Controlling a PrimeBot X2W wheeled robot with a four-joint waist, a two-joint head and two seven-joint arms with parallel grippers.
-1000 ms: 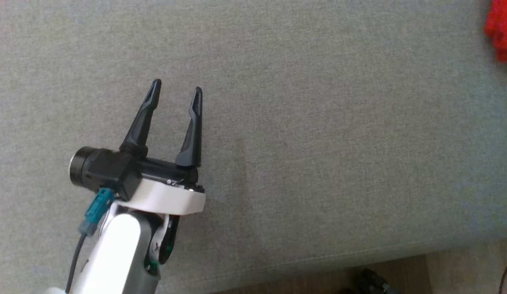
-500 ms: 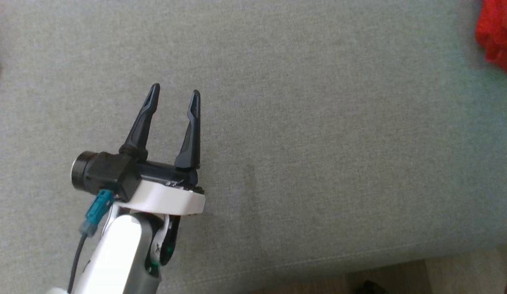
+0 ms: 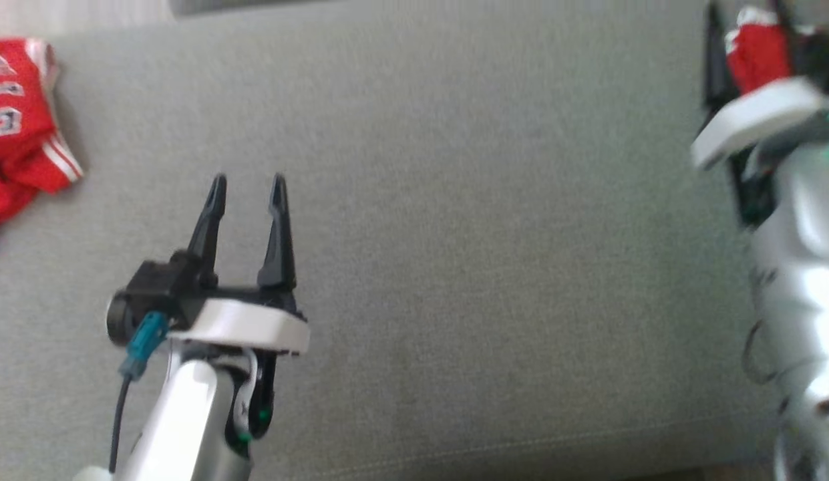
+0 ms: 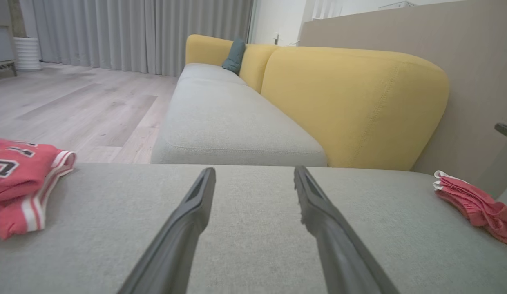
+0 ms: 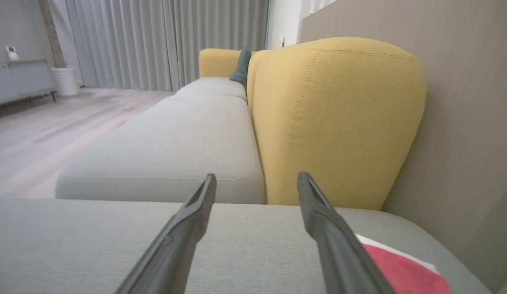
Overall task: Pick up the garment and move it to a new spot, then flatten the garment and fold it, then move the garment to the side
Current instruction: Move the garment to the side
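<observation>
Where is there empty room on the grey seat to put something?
The wide middle of the grey seat is bare, from the left gripper across to the right gripper. Crowded: the red jersey at far left, the red garment at far right.
</observation>
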